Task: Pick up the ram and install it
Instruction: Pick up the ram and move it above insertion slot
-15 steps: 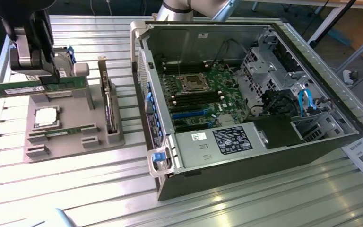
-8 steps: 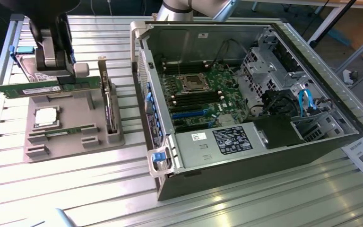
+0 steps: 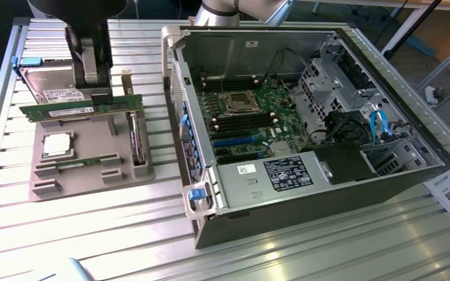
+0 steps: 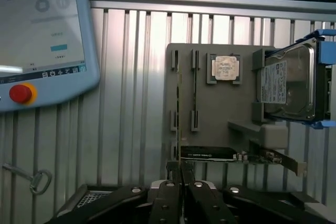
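Ram (image 3: 68, 109) is held level, clamped along its upper edge by the narrowed gripper (image 3: 94, 88), above the gray holder tray (image 3: 92, 143). Open computer case (image 3: 303, 105) is seen to the exterior view's right, a strip of bare table between.

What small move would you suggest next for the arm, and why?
Probably move sideways a little, toward the open case: the gripper is shut on the ram, which hangs high over the tray, clear of the hard drive.
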{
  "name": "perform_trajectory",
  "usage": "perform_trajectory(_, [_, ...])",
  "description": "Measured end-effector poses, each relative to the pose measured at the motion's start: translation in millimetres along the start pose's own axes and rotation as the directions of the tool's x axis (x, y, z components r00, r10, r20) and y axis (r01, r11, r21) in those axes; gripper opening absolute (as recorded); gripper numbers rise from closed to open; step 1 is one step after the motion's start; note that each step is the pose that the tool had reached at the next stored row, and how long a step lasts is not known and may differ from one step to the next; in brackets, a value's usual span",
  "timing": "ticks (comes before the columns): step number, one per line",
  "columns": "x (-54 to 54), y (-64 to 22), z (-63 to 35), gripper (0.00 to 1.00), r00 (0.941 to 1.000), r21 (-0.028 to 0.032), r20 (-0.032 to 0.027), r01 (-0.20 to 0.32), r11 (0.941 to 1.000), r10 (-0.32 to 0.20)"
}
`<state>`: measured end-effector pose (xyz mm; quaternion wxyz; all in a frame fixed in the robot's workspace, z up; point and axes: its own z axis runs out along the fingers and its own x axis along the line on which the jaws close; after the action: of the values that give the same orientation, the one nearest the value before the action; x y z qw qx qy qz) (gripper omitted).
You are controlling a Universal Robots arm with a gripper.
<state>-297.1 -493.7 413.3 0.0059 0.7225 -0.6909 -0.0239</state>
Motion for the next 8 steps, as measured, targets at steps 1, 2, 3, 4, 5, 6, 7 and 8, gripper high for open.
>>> perform_trajectory(1, [0.6,-3.0,-0.1,0.12,1.0,0.0,0.0,0.0,1.0,0.0])
perform_trajectory(2, [1.1,-5.7,-0.3,0.12,1.0,-0.0001,0.0,0.0,1.0,0.0])
perform_trajectory(3, [1.5,-7.8,-0.4,0.12,1.0,-0.0001,0.0,0.0,1.0,0.0])
perform_trajectory(4, [2.1,-10.6,-0.5,0.12,1.0,-0.0001,0.0,0.0,1.0,0.0])
perform_trajectory(5, [2.6,-13.2,-0.7,0.12,1.0,-0.0003,-0.0001,0.0,1.0,0.0])
perform_trajectory(6, [3.1,-15.5,-0.7,0.12,1.0,-0.0001,0.0,0.0,1.0,0.0])
perform_trajectory(7, [3.8,-18.5,-0.9,0.12,1.0,-0.0002,0.0,0.0,1.0,0.0])
perform_trajectory(8, [4.3,-20.6,-1.0,0.12,1.0,-0.0003,-0.0001,0.0,1.0,0.0])
